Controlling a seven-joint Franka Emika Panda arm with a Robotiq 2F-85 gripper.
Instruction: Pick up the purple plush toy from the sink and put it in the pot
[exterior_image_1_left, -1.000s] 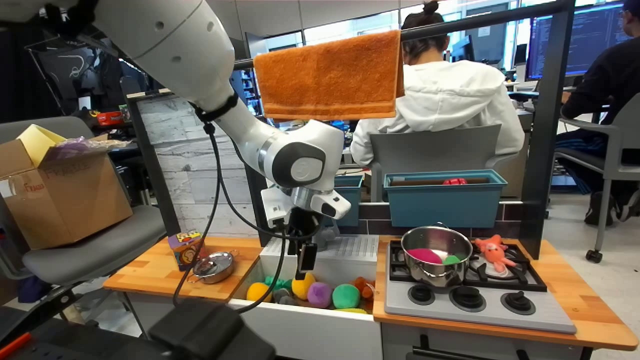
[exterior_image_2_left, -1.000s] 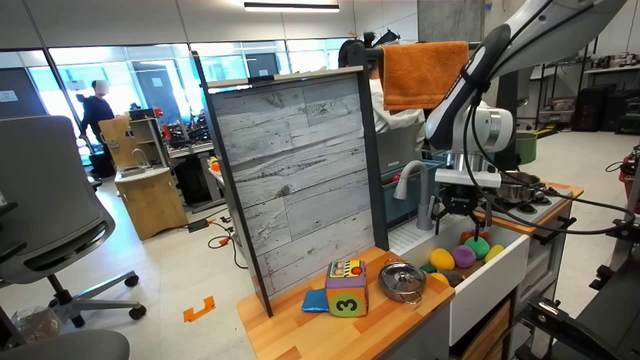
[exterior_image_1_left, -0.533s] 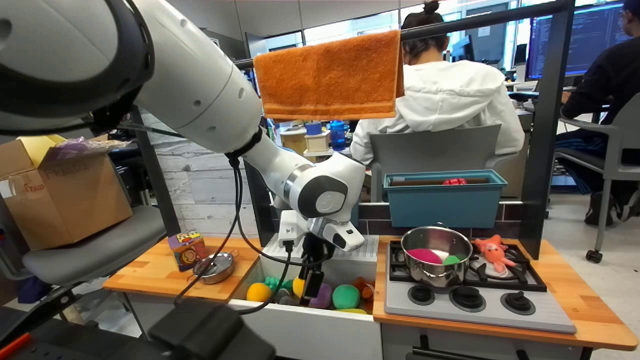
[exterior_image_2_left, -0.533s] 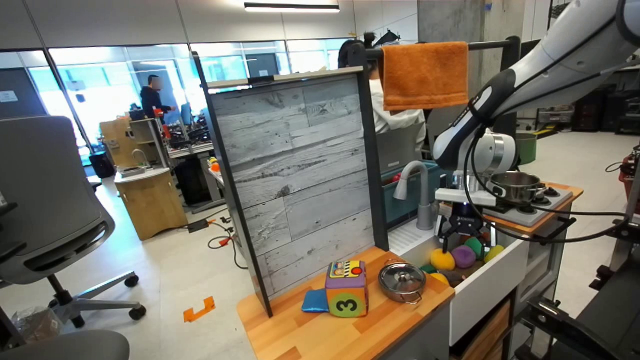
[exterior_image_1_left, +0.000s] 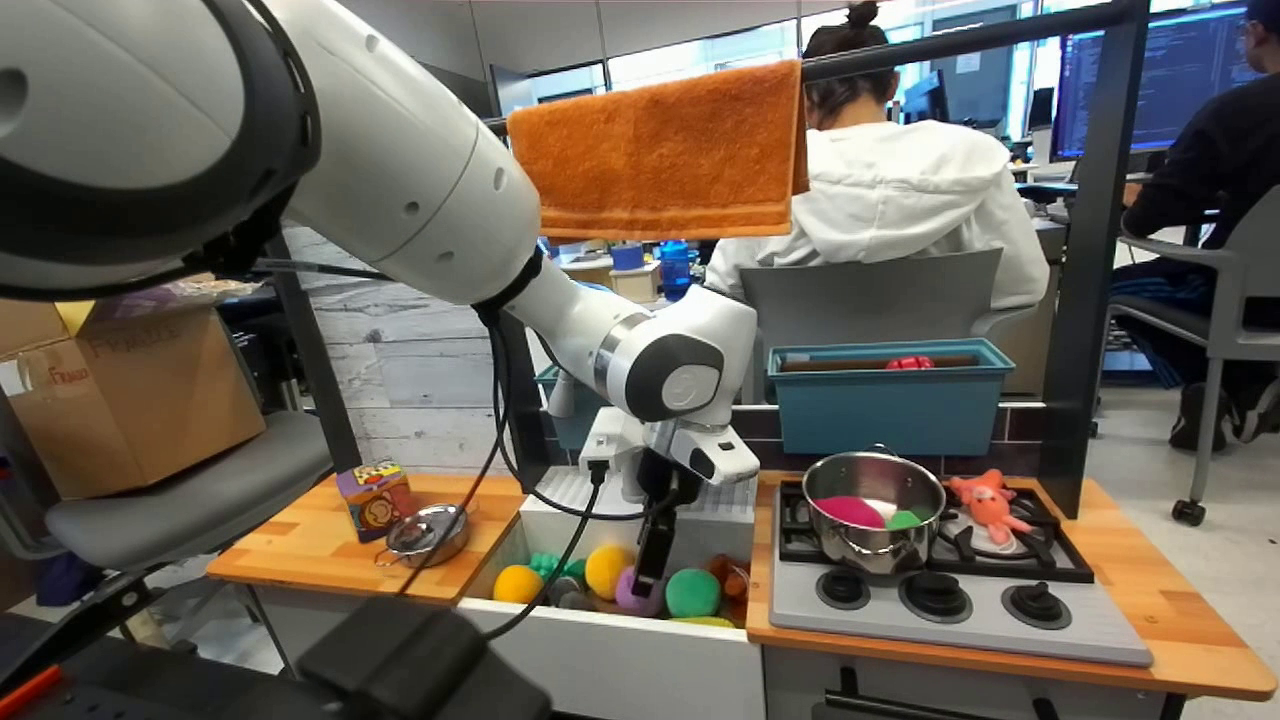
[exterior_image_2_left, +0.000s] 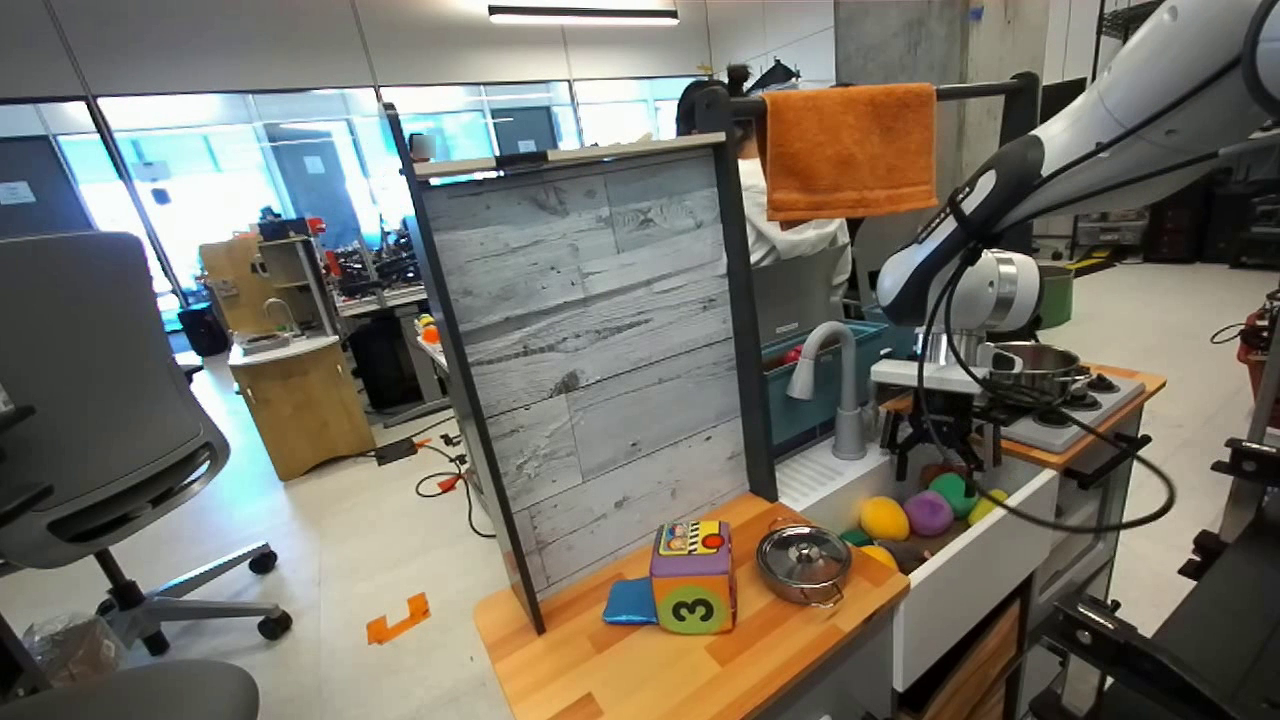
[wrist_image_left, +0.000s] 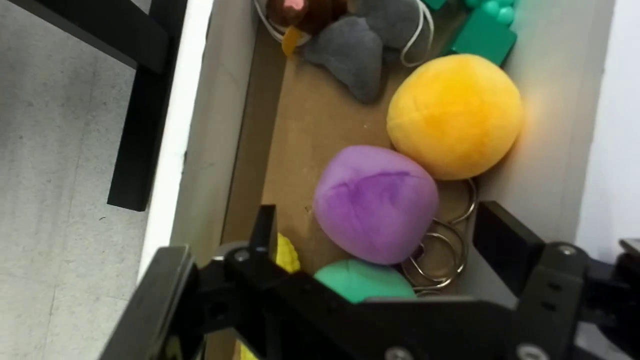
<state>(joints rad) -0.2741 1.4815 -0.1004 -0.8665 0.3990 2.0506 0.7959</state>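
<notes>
The purple plush toy lies in the white sink, touching a yellow ball and a green ball. It also shows in both exterior views. My gripper is open and empty above the sink, its fingers wide apart on either side of the toy's near edge in the wrist view. In an exterior view the gripper hangs above and behind the toy. The silvery pot stands on the stove with a pink-red patch and something green inside. It is out of the wrist view.
The yellow ball, the green ball, grey plush and metal rings lie around the toy. The grey faucet rises behind the sink. A lidded pan and a cube stand on the wooden counter.
My gripper has come down toward the sink and moved toward the stove side, over the purple toy. It stays open. The toy and pot have not moved.
</notes>
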